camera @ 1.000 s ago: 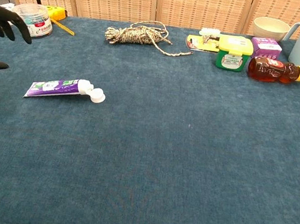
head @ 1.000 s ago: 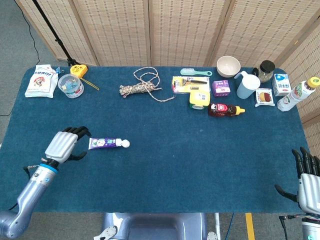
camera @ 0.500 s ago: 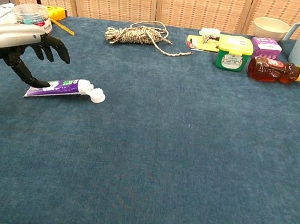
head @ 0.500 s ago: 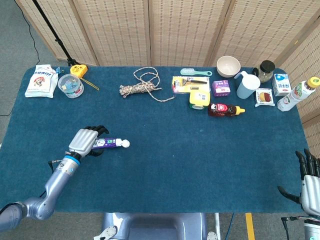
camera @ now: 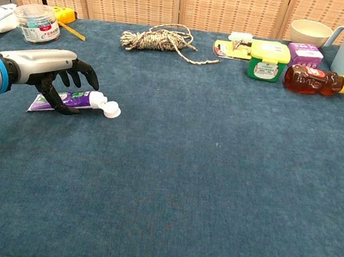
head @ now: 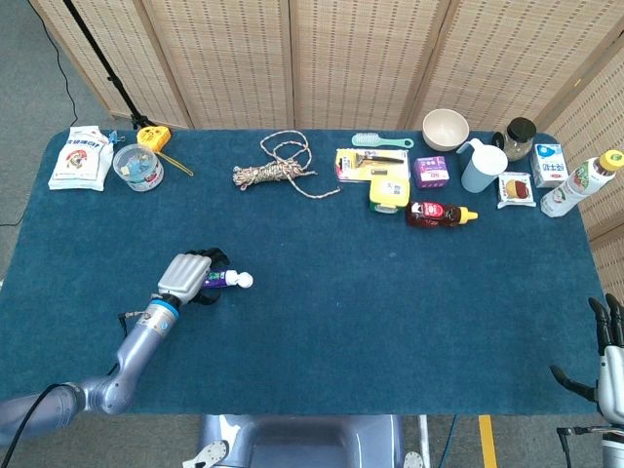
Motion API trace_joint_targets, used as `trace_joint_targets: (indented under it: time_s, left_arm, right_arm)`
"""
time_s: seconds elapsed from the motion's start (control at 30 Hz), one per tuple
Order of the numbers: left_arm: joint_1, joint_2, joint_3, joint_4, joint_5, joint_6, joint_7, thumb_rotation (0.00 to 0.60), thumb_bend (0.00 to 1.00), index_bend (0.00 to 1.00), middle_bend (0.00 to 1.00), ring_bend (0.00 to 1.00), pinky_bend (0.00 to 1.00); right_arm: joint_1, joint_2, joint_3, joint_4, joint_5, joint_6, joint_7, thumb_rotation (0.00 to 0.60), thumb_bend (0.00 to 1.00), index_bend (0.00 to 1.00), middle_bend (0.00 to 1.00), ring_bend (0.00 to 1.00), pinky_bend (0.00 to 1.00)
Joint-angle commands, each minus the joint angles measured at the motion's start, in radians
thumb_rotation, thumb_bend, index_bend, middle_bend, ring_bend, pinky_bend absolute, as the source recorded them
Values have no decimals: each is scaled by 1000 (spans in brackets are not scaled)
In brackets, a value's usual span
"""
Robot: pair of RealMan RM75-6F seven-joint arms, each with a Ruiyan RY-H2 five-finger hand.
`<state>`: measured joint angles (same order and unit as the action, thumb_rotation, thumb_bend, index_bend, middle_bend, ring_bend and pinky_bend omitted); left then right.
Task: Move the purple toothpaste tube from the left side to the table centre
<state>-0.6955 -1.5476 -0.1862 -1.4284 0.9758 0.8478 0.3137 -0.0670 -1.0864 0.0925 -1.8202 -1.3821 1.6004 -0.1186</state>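
Left hand [camera: 56, 69]: palm down over the purple toothpaste tube [camera: 77, 99], fingers spread and curved above it, thumb beside it; whether it grips the tube cannot be told. Tube: flat on the left part of the table [head: 322, 322], white cap pointing toward the centre. Right hand [head: 609, 356]: at the near right corner, fingers extended and apart, holding nothing. Surface: dark blue cloth. Far edge: coiled rope [head: 278, 166], bowl [head: 445, 128], jug [head: 483, 166]. Behind: woven folding screens [head: 322, 58]; grey floor.
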Motion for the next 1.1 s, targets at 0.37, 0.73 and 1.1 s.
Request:
trace_joint_targets:
  time_s: [0.37,0.73,1.1]
  left_arm:
    - [-15,-29,7,39,-29,-7,-20,600,408,288,222,251,254]
    - [-16,-62,9,59,-38,16,-36,600,415,358,280,329,340]
    - [-5,-24,27,23,10,17,-68,600,638,454,369,411,427]
  right_arm:
    - [-16,10,0,0,8,14,11,600,0,20,0,0,0]
    - [-29,19,2,-7,10,27,18,600,0,18,0,0,0]
    - [-27,23,6,-12,9,23,14,600,0,18,0,0,0]
